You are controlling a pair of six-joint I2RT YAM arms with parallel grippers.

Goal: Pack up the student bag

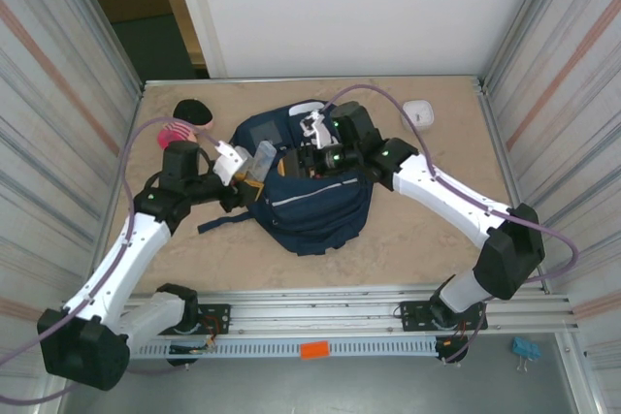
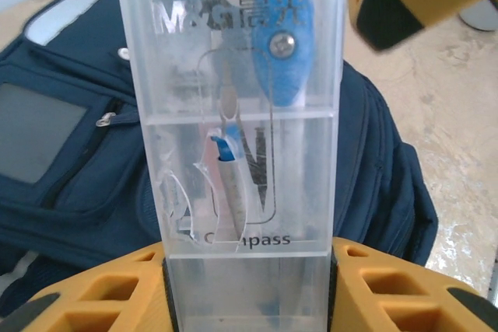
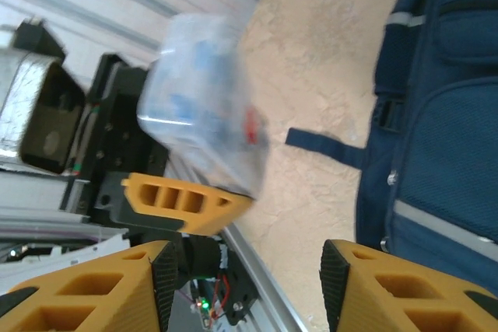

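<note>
The student bag (image 1: pixel 315 206), a navy backpack with white stripes, lies in the middle of the table. My left gripper (image 2: pixel 249 285) is shut on the lower end of a clear plastic compass box (image 2: pixel 237 114), which holds a blue compass. It holds the box over the bag's upper left part (image 2: pixel 70 138). From above, the box (image 1: pixel 262 156) hangs just left of my right gripper (image 1: pixel 296 158). My right gripper (image 3: pixel 247 285) is open with nothing between its fingers. It faces the box (image 3: pixel 206 106), with the bag (image 3: pixel 443 114) beneath it.
A small white object (image 1: pixel 418 111) lies at the back right of the table. A black object (image 1: pixel 192 110) and a pink striped one (image 1: pixel 177 131) lie at the back left. Corrugated walls close both sides. A metal rail (image 1: pixel 320 302) runs along the near edge.
</note>
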